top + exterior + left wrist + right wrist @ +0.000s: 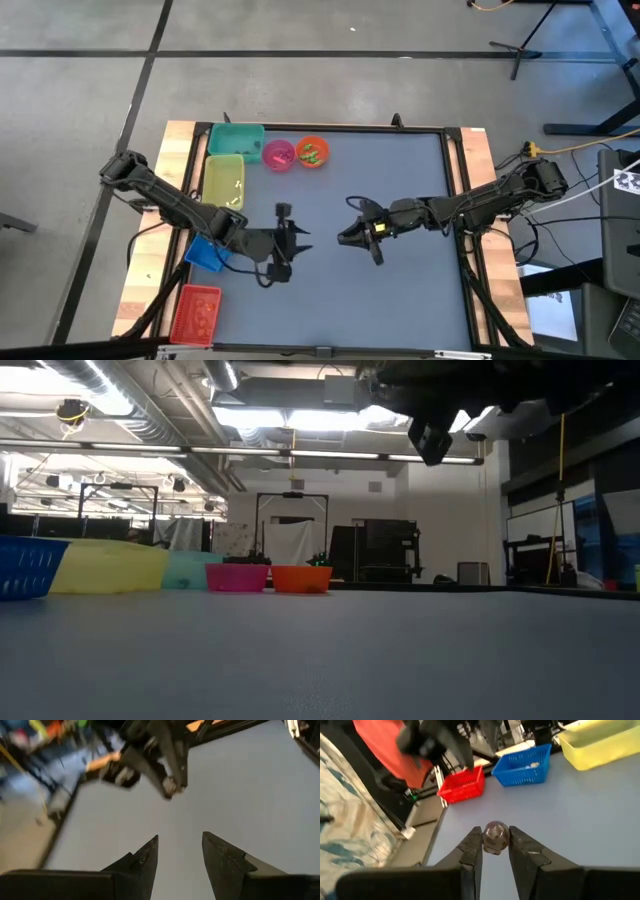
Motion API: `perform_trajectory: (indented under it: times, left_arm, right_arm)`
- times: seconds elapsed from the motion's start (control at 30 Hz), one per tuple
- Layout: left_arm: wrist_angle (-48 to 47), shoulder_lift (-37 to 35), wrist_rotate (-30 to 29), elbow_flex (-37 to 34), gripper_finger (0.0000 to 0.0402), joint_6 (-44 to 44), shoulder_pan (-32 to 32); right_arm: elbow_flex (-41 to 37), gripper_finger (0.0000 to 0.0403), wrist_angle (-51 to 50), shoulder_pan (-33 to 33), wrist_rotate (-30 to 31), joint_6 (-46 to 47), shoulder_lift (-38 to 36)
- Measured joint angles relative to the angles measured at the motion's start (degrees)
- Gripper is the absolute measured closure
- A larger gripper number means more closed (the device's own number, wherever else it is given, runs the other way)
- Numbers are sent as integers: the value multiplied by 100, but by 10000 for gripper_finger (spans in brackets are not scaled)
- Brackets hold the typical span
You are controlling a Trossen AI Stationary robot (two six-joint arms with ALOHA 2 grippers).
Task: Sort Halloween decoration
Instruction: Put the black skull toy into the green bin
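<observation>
While raised, right hand (495, 851) (pinching trinket (495, 837))

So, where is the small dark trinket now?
In the right wrist view, the dark trinket sits between the right gripper fingers, above the table's middle, opposite the left gripper.

Left tool (180, 852) parted over grey table (260, 795) — right tool (170, 785) beyond.

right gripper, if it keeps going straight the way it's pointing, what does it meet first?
Probably the left gripper: the right gripper, shut on a small trinket, points across the mat at it. Depth is unclear; past it lie the red basket and blue basket.
</observation>
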Motion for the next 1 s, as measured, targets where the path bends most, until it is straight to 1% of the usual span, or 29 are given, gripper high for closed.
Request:
perform_trajectory:
  times: [0.13,0.2,0.3,0.4,0.53,0.77,1.0]
  left_arm:
    - [875,332,0,-1,264,1226,130]
    - [1267,464,-3,0,264,1614,202]
    - [1716,628,-6,-2,264,1937,328]
    - [1988,700,10,-2,264,2024,444]
    - [2034,703,19,-2,264,2025,527]
    - [2206,705,35,-2,264,2062,583]
    - [2362,705,29,-2,264,2060,603]
  right_arm:
    - [0,329,257,2,124,410,1]
    - [0,329,344,0,226,616,-1]
    - [0,329,422,0,379,1094,-1]
    - [0,329,592,0,464,1429,-1]
    - [0,329,921,0,471,1616,-1]
    - [0,329,1347,0,560,1624,-1]
    - [0,329,1339,0,712,1611,-1]
